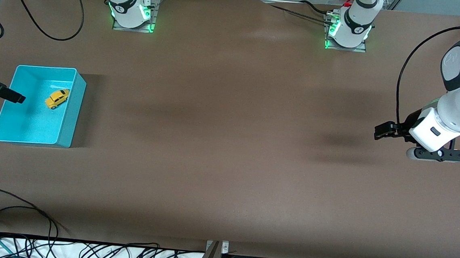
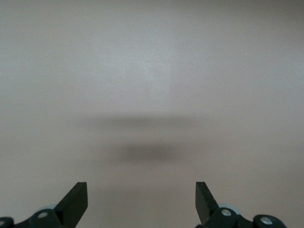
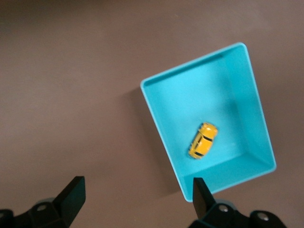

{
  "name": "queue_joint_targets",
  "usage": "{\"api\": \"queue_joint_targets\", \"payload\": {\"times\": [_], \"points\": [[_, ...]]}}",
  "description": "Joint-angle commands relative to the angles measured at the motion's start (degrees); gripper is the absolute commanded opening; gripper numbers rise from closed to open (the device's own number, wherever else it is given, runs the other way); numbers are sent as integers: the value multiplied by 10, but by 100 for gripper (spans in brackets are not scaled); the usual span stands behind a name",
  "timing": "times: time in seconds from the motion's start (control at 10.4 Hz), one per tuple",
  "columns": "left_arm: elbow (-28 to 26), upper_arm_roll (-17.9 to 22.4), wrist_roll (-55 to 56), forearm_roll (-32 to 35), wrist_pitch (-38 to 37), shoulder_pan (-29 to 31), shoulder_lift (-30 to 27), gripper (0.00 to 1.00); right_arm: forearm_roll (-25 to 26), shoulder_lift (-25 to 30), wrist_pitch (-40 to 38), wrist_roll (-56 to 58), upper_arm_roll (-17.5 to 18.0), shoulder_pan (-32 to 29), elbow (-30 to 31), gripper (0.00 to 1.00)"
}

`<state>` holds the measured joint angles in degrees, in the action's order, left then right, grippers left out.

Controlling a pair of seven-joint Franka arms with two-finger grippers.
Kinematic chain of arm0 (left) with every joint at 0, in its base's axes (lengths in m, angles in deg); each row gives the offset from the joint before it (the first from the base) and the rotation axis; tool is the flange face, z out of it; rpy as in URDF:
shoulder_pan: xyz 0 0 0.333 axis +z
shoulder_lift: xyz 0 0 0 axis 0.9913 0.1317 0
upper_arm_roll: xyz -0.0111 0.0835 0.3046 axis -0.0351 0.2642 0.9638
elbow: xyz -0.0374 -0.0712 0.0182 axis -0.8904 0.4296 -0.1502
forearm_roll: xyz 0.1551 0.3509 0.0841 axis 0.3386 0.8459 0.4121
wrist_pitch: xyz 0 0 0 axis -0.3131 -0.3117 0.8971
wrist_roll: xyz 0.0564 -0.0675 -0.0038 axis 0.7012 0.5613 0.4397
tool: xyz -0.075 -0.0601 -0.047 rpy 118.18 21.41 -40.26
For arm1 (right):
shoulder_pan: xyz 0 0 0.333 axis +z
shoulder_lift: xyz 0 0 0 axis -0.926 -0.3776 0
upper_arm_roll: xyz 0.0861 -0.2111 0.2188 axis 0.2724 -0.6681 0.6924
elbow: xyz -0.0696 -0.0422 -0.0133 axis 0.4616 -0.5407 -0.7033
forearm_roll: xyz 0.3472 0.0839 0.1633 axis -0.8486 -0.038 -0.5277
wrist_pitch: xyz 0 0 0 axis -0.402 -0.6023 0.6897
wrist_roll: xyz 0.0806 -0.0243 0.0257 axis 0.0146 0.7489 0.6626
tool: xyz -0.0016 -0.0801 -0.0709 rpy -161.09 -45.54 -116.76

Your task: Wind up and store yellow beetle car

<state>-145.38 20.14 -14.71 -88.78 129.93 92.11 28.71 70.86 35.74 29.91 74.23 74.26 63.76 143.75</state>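
The yellow beetle car (image 1: 57, 98) lies on its wheels inside the turquoise bin (image 1: 76, 106), at the right arm's end of the table. In the right wrist view the car (image 3: 203, 140) rests on the bin's floor, near one short wall of the bin (image 3: 190, 66). My right gripper (image 1: 19, 99) hangs over the bin's outer edge, open and holding nothing (image 3: 137, 185). Over bare table at the left arm's end hangs my left gripper (image 1: 377, 132), also open with nothing between its fingers (image 2: 141, 187).
The brown table (image 1: 229, 145) stretches between the two arms. Both arms reach in from opposite ends of the table. Black cables (image 1: 38, 26) lie near the right arm's base, and more cables (image 1: 26, 212) trail along the nearest edge.
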Motion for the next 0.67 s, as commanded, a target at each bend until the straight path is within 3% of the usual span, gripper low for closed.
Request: {"api": "queue_joint_targets", "payload": {"times": [0.0, 0.29, 0.57], "points": [[0, 2, -13, -11, -6, -1, -3, 100, -38, 77, 17, 114, -4, 11, 65, 100], [1, 2, -14, -12, -5, -2, -2, 100, -31, 124, -2, 98, -8, 46, 108, 100], [1, 2, -14, -12, -5, -2, -2, 100, -3, 124, -36, 76, -26, 66, 101, 100]]}}
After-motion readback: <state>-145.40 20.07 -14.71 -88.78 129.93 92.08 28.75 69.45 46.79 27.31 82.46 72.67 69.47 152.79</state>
